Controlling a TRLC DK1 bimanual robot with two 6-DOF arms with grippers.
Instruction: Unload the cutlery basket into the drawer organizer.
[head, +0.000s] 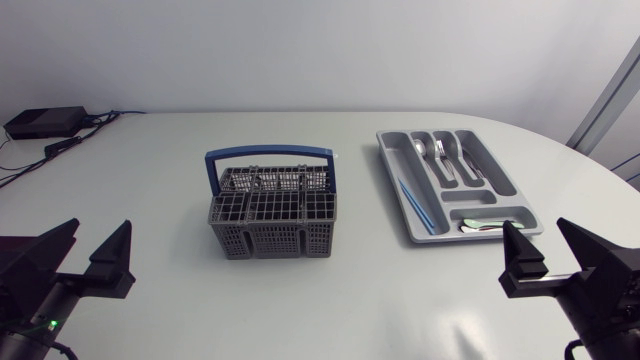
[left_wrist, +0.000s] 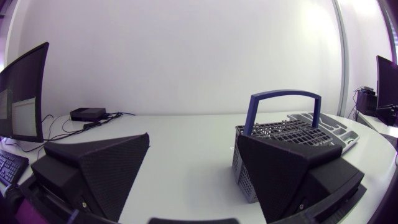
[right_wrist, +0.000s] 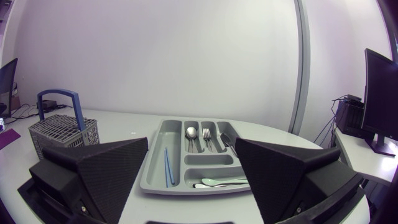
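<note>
The cutlery basket (head: 272, 212) stood mid-table, apparently empty, the drawer organizer (head: 396, 176) at its two o'clock holding cutlery, while the left gripper (head: 100, 226) and right gripper (head: 535, 225) hung spread and empty, only a final check seemingly due.

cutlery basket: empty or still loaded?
Looks empty: nothing sticks up out of the cutlery basket in head or left wrist view. Below its grid top, cannot tell. Cutlery lies in the drawer organizer.

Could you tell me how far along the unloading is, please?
Apparently nearly done: the drawer organizer holds a spoon, fork, knife and blue stick. Nothing is in hand; the left gripper and right gripper are open, empty. No cutlery shows in the cutlery basket, so little seems left.
</note>
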